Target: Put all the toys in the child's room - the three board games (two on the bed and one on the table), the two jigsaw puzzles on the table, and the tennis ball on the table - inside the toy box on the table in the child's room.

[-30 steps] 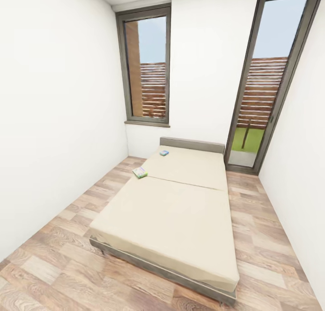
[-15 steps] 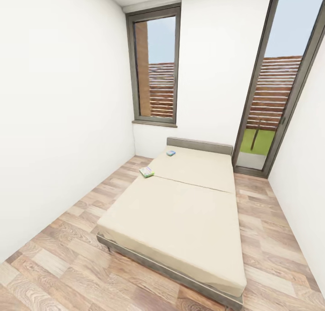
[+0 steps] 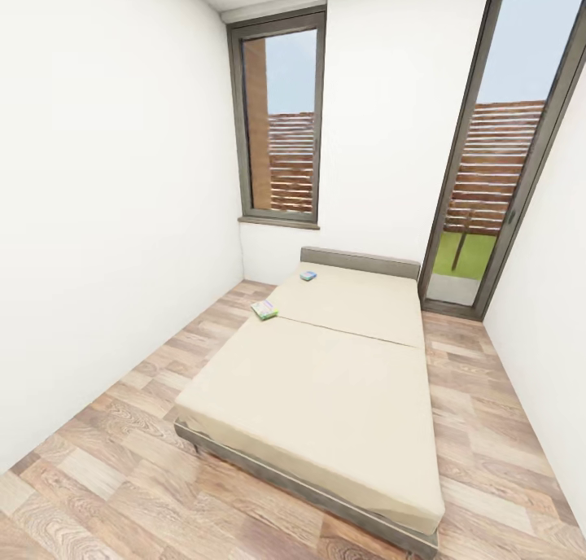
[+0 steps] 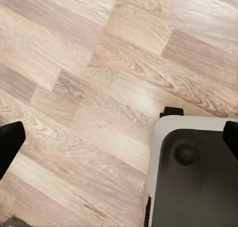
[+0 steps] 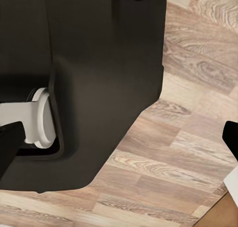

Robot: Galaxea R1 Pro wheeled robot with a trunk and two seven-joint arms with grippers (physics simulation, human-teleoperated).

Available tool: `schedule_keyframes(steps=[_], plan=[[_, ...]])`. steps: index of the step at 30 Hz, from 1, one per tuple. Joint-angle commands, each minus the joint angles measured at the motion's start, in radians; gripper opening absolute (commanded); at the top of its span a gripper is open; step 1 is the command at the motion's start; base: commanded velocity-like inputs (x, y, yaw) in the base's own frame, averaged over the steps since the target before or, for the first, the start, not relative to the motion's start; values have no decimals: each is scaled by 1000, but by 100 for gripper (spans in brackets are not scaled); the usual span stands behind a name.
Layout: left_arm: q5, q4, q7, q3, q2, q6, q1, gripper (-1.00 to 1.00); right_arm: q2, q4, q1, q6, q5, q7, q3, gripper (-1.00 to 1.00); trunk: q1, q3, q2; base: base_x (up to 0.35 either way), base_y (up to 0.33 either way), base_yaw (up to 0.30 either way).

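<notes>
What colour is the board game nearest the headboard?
Blue, with some paler print; the board game is small, seen best in the head view.

You have open wood floor [image 3: 106, 462] along the bed's [image 3: 325, 397] window-wall side and a narrower strip on its door side. The mattress top lies bare except for two board games [image 3: 264, 309] near the headboard [image 3: 358, 262], on the edge beside the white wall [image 3: 98, 218].

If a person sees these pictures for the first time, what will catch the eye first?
The wide beige bed fills the middle of the narrow room, its grey headboard against the far wall. Two small board games lie near its far left edge. Behind, a tall window and a glass door show a slatted fence.
</notes>
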Motion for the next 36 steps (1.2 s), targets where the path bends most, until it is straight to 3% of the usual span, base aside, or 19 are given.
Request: schedule_keyframes(steps=[1, 6, 10, 17, 22, 29, 36], plan=[[16, 1, 7, 1, 2, -3, -8, 100, 0, 0, 0, -6, -1, 0, -1, 100, 1, -2, -2, 0, 0, 0], [78, -1, 27, 1, 12, 14, -60, 100, -2, -22, -7, -82, -4, 5, -3, 100, 1, -2, -2, 0, 0, 0], [96, -2, 30, 1, 22, 55, -113, 100, -1, -73, -51, -74, 4, 11, -2, 100, 1, -2, -2, 0, 0, 0], [102, -1, 28, 1, 23, 69, -135, 100, 12, -98, -77, -37, 10, 10, 4, 100, 1, -2, -2, 0, 0, 0], [103, 1, 20, -1, 23, 38, -138, 100, 13, -102, -81, -43, 10, 6, 6, 100, 1, -2, -2, 0, 0, 0], [96, 5, 4, -13, 17, -10, -139, 100, 16, -102, -82, -166, 9, 3, 6, 100, 1, -2, -2, 0, 0, 10], [96, 9, 1, -16, 13, -15, -139, 100, 31, -101, -82, -202, 12, -1, 9, 100, 1, -2, -2, 0, 0, 196]])
